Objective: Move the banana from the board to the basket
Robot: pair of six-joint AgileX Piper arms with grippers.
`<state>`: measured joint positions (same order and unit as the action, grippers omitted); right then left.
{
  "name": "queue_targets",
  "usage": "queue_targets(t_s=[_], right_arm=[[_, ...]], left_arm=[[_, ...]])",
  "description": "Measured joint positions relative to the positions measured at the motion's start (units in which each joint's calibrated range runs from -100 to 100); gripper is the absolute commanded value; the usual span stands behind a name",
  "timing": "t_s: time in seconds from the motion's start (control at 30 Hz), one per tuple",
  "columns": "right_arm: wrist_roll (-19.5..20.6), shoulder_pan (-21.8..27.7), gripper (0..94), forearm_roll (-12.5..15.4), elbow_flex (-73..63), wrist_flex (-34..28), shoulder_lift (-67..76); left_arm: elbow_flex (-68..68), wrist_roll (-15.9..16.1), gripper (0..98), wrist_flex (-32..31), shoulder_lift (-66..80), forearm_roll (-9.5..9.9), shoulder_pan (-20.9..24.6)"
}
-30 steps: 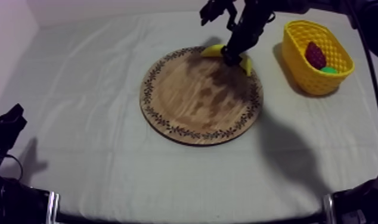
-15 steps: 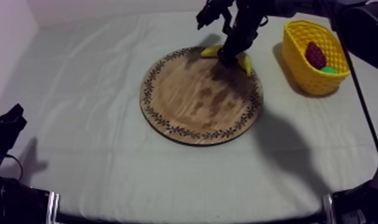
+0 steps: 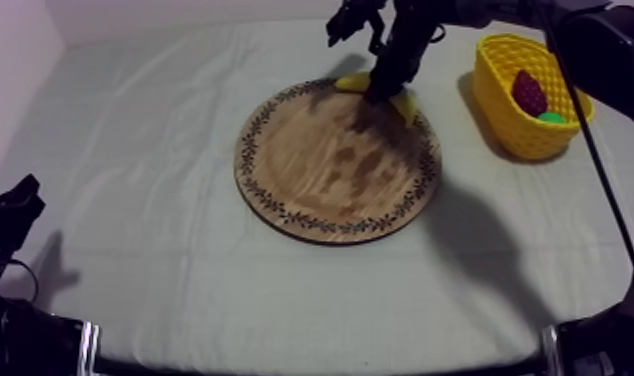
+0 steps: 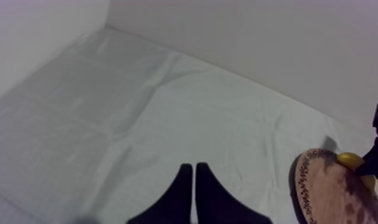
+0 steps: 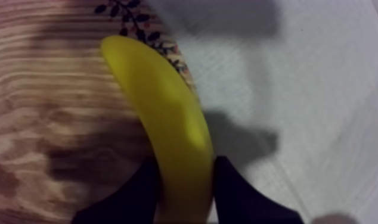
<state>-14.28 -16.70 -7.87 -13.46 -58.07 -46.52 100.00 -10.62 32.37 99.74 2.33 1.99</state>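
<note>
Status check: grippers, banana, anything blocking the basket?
Right gripper shut on banana at far rim of wooden board. Left gripper shut, idle over the cloth. Yellow basket holds a small red fruit; nothing between.

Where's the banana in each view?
Top view: banana at the board's far rim, under the right claw.
Left wrist view: banana on the board's rim, beside the right claw.
Right wrist view: banana gripped by the right claw, across the rim.
Shared landmark: the board's patterned rim.

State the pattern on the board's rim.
Dark leafy sprigs ring the board, clearest in the top view.
</note>
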Motion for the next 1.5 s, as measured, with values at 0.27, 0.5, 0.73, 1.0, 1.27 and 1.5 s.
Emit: queue_targets(t_s=[0.27,0.5,0.73,1.0,1.27,1.5], right_arm=[[-0.05,0.83,22.0,-0.48,6.9,1.46,8.15],[-1.1,3.17,23.2,-0.76,17.56,3.07,21.52],[-3.16,6.95,25.8,-0.51,28.48,2.52,34.46],[-5.95,12.22,25.4,-0.12,36.12,2.98,43.1],[-7.77,16.12,26.9,-0.17,37.93,3.1,43.34],[-7.8,17.5,27.3,-0.54,35.18,3.79,39.46]], left_arm=[[0.0,0.0,0.1,0.0,0.0,0.0,0.0],[0.0,0.0,0.1,0.0,0.0,0.0,0.0],[0.0,0.0,0.1,0.0,0.0,0.0,0.0],[0.0,0.0,0.1,0.0,0.0,0.0,0.0],[0.0,0.0,0.1,0.0,0.0,0.0,0.0],[0.0,0.0,0.1,0.0,0.0,0.0,0.0]])
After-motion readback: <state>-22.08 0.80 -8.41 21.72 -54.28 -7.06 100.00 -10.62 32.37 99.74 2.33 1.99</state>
